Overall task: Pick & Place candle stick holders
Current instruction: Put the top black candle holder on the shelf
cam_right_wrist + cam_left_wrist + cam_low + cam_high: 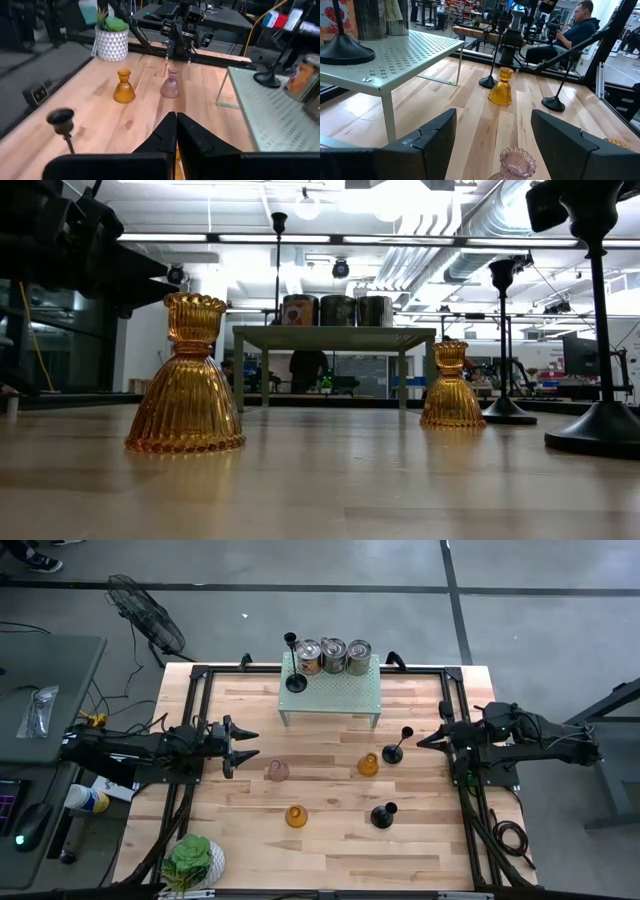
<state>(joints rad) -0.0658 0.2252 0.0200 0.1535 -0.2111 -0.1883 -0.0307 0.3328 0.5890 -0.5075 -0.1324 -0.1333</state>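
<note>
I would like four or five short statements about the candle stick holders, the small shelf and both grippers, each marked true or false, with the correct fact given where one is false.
1. One black holder stands on the green shelf beside three tin cans. True.
2. The left gripper is shut on the pink glass holder. False: its fingers are open and the pink holder stands free on the table.
3. The right gripper is shut and holds nothing. True.
4. Both amber glass holders stand on the shelf. False: both stand on the wooden table.
5. A potted plant sits at a table corner on the left arm's side. True.
</note>
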